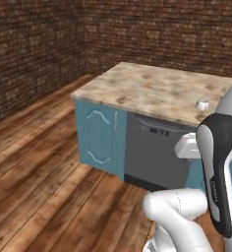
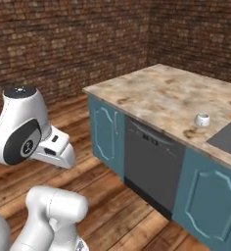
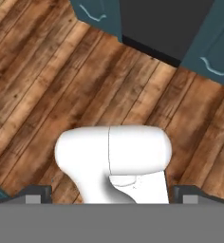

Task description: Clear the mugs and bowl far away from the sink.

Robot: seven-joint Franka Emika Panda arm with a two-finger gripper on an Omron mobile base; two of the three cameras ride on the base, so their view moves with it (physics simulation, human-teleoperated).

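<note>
Right now my gripper (image 3: 112,199) hangs low in front of the cabinets, pointed down at the wood floor (image 3: 47,85), its two dark finger tips (image 3: 38,193) spread wide apart with nothing between them. The one task item I can make out is the white mug (image 2: 202,119), standing upright on the marble counter (image 2: 156,93) close to the front edge, just beside the dark sink (image 2: 227,137) whose corner shows at the right of the right base view. In the left base view the same mug (image 1: 202,105) sits just left of my upper arm, above the grey dishwasher (image 1: 155,152).

So the mug lies up and forward of my hand, on the far side of the counter lip, well apart from it. I judge the next move to be a lift and a reach over that edge. The mug is squat, its axis upright. The maroon mug and the red bowl I cannot place from here.
</note>
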